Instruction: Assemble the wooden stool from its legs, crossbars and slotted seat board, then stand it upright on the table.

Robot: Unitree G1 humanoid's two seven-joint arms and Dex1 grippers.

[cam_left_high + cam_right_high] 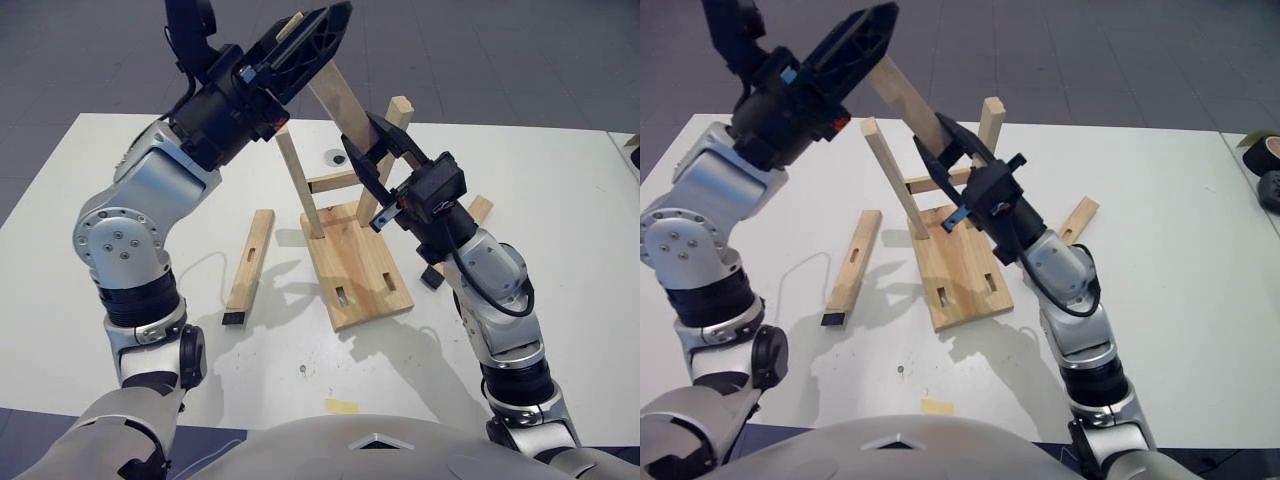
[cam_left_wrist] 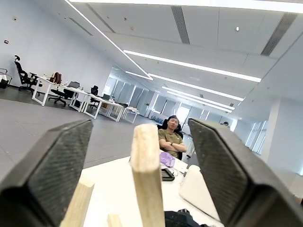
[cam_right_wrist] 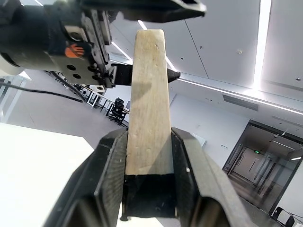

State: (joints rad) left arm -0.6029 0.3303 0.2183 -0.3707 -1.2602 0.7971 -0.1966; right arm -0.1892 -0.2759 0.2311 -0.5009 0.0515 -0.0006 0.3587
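stool seat board [image 1: 365, 270], pale slotted plank, flat on the table [image 1: 560, 200] below our right gripper [image 3: 148, 142]: two square legs [image 1: 300, 180] and crossbar [image 1: 335, 182] fitted. third leg [image 1: 335, 95] clamped in right jaws, its top between left gripper [image 2: 142, 142] jaws, wide open (touching nothing). loose leg [image 1: 250, 265] lies outside both; we judge most assembly remains.

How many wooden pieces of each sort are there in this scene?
Seat board: 1
Short crossbar: 1
Long sticks: 5 (front upright, rear upright, held stick, left loose stick, right loose stick)
Total: 7
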